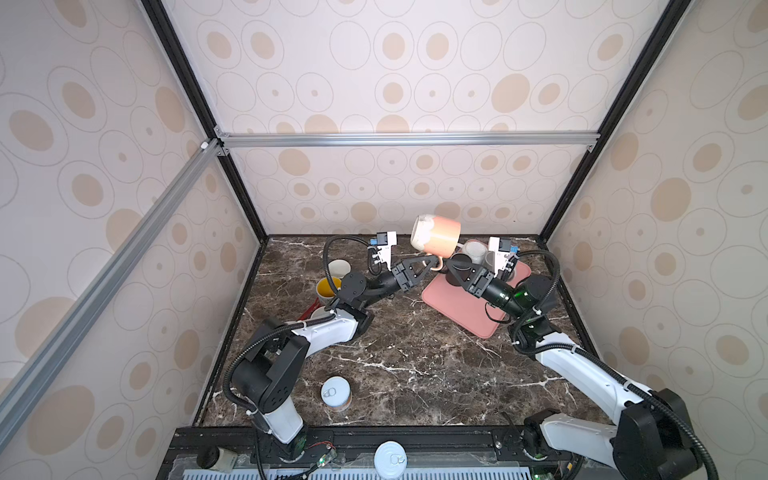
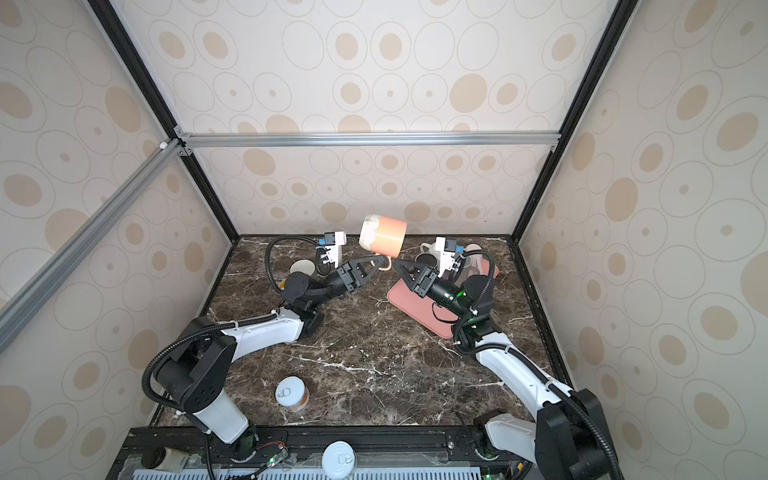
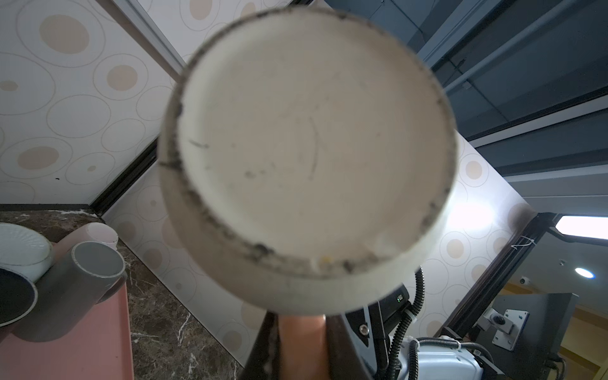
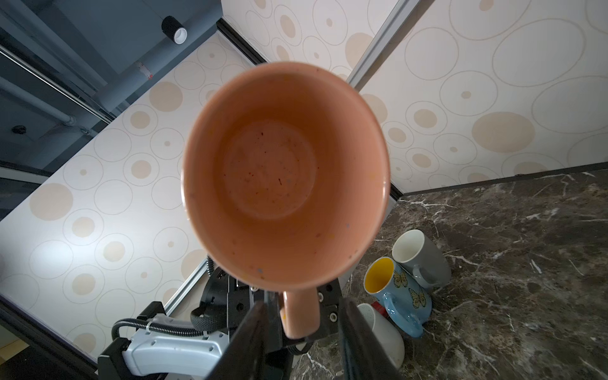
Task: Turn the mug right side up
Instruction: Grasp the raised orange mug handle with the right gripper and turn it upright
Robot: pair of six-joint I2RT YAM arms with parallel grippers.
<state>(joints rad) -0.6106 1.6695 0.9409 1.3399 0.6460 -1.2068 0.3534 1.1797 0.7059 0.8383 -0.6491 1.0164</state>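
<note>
Peach mug [image 1: 436,240], just one, hangs sideways, handle [image 4: 301,312] pinched by the left gripper [image 1: 433,262]; right gripper [image 1: 449,267] gapes empty alongside.

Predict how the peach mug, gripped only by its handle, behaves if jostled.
Held sideways by the handle alone in the left gripper, the mug probably tends to swivel. It looks like glazed ceramic, so likely slippery, and breakable if dropped.
</note>
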